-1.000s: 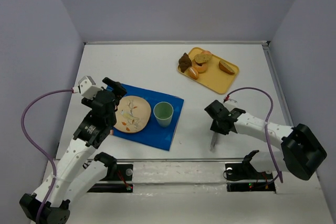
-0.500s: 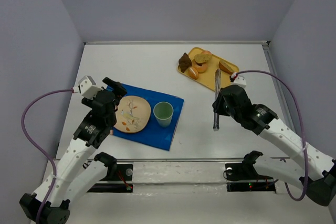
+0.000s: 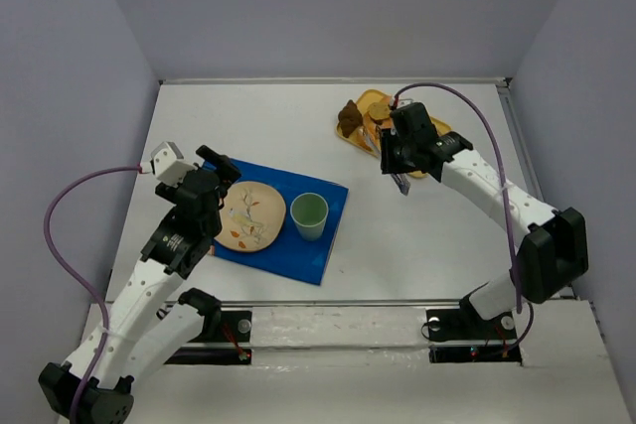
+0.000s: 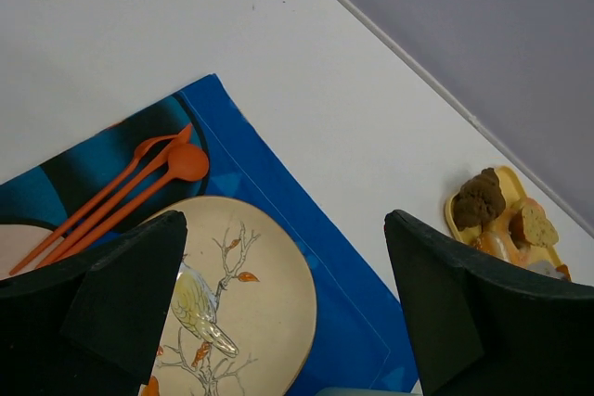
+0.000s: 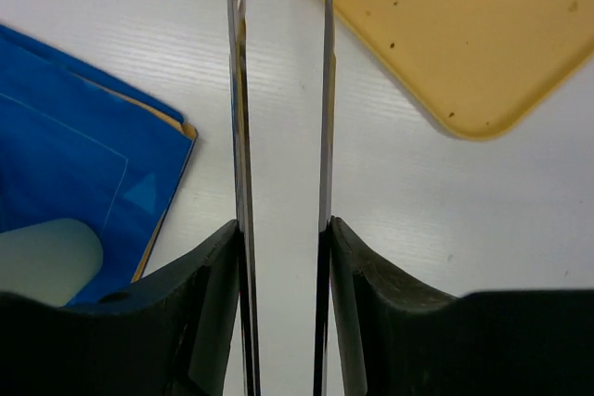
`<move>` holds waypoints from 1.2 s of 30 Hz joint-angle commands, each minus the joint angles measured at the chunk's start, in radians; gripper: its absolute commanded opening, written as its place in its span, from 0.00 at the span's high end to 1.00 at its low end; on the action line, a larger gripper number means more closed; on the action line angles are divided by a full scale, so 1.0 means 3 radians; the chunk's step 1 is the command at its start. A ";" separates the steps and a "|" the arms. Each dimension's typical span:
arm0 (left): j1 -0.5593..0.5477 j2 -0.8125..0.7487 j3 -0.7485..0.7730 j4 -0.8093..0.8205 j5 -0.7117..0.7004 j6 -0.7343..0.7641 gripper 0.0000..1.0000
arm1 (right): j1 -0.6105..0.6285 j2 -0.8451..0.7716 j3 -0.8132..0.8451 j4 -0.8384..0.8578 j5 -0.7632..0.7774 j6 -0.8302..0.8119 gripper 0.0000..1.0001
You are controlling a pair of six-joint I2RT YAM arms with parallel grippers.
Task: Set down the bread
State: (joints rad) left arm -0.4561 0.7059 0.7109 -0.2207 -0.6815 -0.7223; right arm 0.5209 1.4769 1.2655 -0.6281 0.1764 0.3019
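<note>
White table (image 3: 278, 116): right tool (image 5: 281, 238) grasps tongs (image 5: 238, 118), tips cut off near tray (image 5: 464, 34); left tool (image 4: 283, 229) released.

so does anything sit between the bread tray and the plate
Only the cup: it stands on the mat beside the plate, on the side towards the tray, close to the bread's straight path.

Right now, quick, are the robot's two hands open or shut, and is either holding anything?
Left gripper: open, holding nothing.
Right gripper: closed on the tongs.
</note>
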 commanded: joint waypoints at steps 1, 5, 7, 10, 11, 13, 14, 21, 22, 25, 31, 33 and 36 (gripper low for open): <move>0.0022 0.0019 -0.0028 0.0142 -0.0111 0.0045 0.01 | -0.0136 0.0287 0.0409 0.0110 -0.0332 -0.0500 0.52; 0.0027 0.0065 -0.0012 0.0142 -0.0116 0.0051 0.01 | -0.0213 0.0558 0.0593 0.0105 -0.0404 -0.0725 0.48; 0.0032 0.0091 -0.0002 0.0142 -0.0116 0.0056 0.01 | -0.0243 0.0711 0.0695 0.0069 -0.0394 -0.0802 0.46; 0.0032 0.0116 0.0008 0.0142 -0.0116 0.0061 0.01 | -0.0243 0.0854 0.0777 0.0028 -0.0287 -0.0822 0.45; 0.0032 0.0117 0.0013 0.0142 -0.0121 0.0061 0.01 | -0.0243 0.0880 0.0792 0.0028 -0.0266 -0.0827 0.44; 0.0037 0.0117 0.0008 0.0148 -0.0126 0.0061 0.01 | -0.0243 0.0921 0.0818 0.0008 -0.0210 -0.0827 0.44; 0.0037 0.0122 0.0013 0.0148 -0.0126 0.0061 0.01 | -0.0274 0.0937 0.0818 0.0007 -0.0184 -0.0827 0.44; 0.0037 0.0163 0.0023 0.0163 -0.0116 0.0071 0.01 | -0.0274 0.0983 0.0828 0.0002 -0.0138 -0.0853 0.49; 0.0037 0.0173 0.0028 0.0163 -0.0116 0.0071 0.01 | -0.0274 0.0978 0.0838 0.0007 -0.0133 -0.0838 0.58; 0.0042 0.0173 0.0034 0.0163 -0.0096 0.0076 0.01 | -0.0274 0.0881 0.0849 0.0038 -0.0158 -0.0797 0.65; 0.0042 0.0086 0.0013 0.0153 -0.0065 0.0071 0.01 | -0.0274 0.0518 0.0834 0.0069 -0.0326 -0.0761 0.70; 0.0042 0.0066 0.0003 0.0153 -0.0055 0.0066 0.01 | -0.0274 0.0298 0.0783 0.0089 -0.0597 -0.0771 0.71; 0.0042 0.0040 -0.0002 0.0153 -0.0040 0.0061 0.01 | -0.0111 -0.0002 0.0614 0.0201 -0.1150 -0.0853 0.71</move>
State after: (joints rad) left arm -0.4496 0.7391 0.7109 -0.2138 -0.6758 -0.7109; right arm 0.4465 1.6295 1.4651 -0.6415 0.0185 0.0711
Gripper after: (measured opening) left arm 0.990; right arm 0.411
